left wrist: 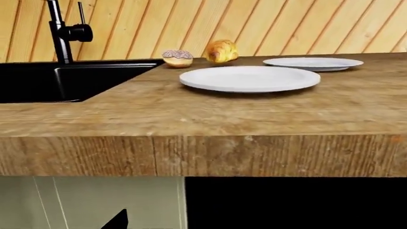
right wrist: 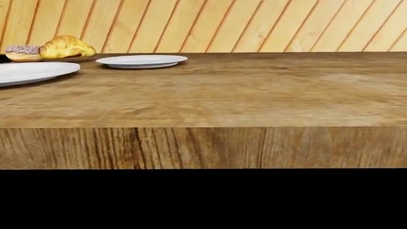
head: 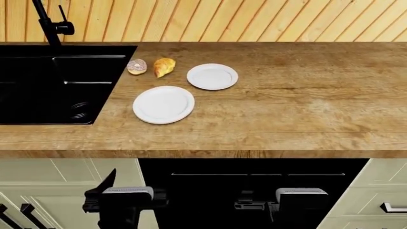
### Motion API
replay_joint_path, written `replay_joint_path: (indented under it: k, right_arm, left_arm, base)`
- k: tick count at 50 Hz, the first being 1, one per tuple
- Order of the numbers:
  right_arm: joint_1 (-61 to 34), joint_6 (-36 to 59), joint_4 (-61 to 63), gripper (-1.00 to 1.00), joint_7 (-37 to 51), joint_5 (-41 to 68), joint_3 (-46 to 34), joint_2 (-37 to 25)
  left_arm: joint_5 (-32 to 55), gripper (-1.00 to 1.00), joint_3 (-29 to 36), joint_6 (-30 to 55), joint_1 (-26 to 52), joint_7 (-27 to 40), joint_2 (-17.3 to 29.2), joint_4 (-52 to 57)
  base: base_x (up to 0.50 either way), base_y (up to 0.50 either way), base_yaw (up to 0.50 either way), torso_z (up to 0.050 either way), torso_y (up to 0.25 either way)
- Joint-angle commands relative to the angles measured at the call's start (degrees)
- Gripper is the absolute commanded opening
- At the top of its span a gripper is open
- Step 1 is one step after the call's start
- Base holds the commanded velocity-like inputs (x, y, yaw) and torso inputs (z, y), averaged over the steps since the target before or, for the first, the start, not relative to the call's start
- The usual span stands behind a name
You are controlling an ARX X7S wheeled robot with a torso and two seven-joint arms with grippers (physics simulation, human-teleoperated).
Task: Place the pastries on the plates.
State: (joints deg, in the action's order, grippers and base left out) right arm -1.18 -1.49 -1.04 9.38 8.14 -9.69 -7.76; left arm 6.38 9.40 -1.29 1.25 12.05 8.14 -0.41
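A ring donut (head: 137, 67) with sprinkled icing and a golden croissant (head: 164, 67) lie side by side on the wooden counter, near the sink's corner. A smaller white plate (head: 212, 76) sits just right of the croissant. A larger white plate (head: 163, 104) lies nearer the front edge. Both plates are bare. In the left wrist view I see the donut (left wrist: 177, 58), croissant (left wrist: 221, 51) and both plates across the counter. My left gripper (head: 109, 191) and right gripper (head: 258, 205) hang low in front of the cabinets, below the counter edge and far from the pastries. One left fingertip (left wrist: 117, 220) shows well off to one side.
A black sink (head: 57, 86) with a black tap (head: 51, 24) is set into the counter's left end. A slatted wooden wall runs behind. Pale cabinet doors (head: 51, 186) and a dark oven front (head: 254, 181) stand below the counter edge (head: 203, 153).
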Motion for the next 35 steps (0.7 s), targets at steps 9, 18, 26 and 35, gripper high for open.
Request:
replay_joint_path:
  k: [9, 18, 26, 35]
  right_arm:
    - [-9.6, 27.5, 25.9, 1.00, -1.0, 14.6, 5.2, -7.7]
    - [-32.8, 55.6, 32.2, 1.00, 2.2, 31.9, 13.2, -15.5]
    - [-49.8, 66.2, 23.0, 1.00, 2.2, 36.7, 13.0, -17.4]
    - [-53.0, 67.6, 19.5, 1.00, 1.1, 36.8, 12.2, -18.9]
  left_arm:
    - [17.1, 1.00, -5.3, 39.1, 7.8, 0.1, 9.5, 33.4]
    - [33.9, 1.00, -13.1, 69.6, 32.4, 2.6, 12.1, 37.2]
    - [36.2, 1.00, -10.4, 82.0, 52.3, 3.6, 11.1, 24.6]
    - [36.9, 1.00, -10.1, 87.4, 60.4, 4.7, 9.1, 16.4]
  base:
    - [0.00, 0.00, 0.00, 0.000, 0.000]
    - [0.00, 0.00, 0.00, 0.000, 0.000]
    - [0.00, 0.00, 0.00, 0.000, 0.000]
    - [0.30, 0.00, 0.00, 0.000, 0.000]
